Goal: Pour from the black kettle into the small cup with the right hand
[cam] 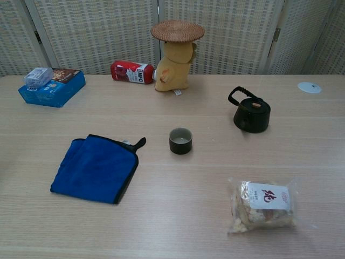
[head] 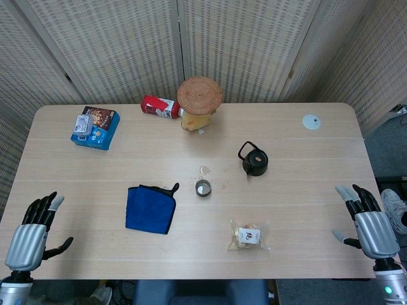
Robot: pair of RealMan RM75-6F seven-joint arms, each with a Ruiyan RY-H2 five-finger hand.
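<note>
Looking down from the head view, you have your right hand (head: 370,223) at the table's near right edge, fingers spread and holding nothing, well apart from everything on the table. Your left hand (head: 33,232) sits at the near left edge, likewise spread wide and empty. The black kettle (head: 254,160) stands upright right of the table's centre, its handle raised and leaning toward the left. The small cup (head: 203,187) is near it, to its left and a little closer to you, with a faint spill mark on the wood just behind it. A folded blue cloth (head: 150,208) lies left of the cup, and a clear snack bag (head: 247,235) lies nearer you, right of the cup. At the far side you can see a blue box (head: 95,128), a red bottle (head: 159,107) on its side and a plush toy with a woven hat (head: 198,103); a small white disc (head: 311,122) lies far right

From the chest view, neither hand shows. The kettle (cam: 250,112) stands upright with a tan lid knob, apart from the cup (cam: 180,140), which stands mouth up on bare wood. The cloth (cam: 97,167) lies to the cup's left, the snack bag (cam: 263,205) near the front right, and the toy (cam: 175,56) touches the bottle (cam: 132,72) at the back
</note>
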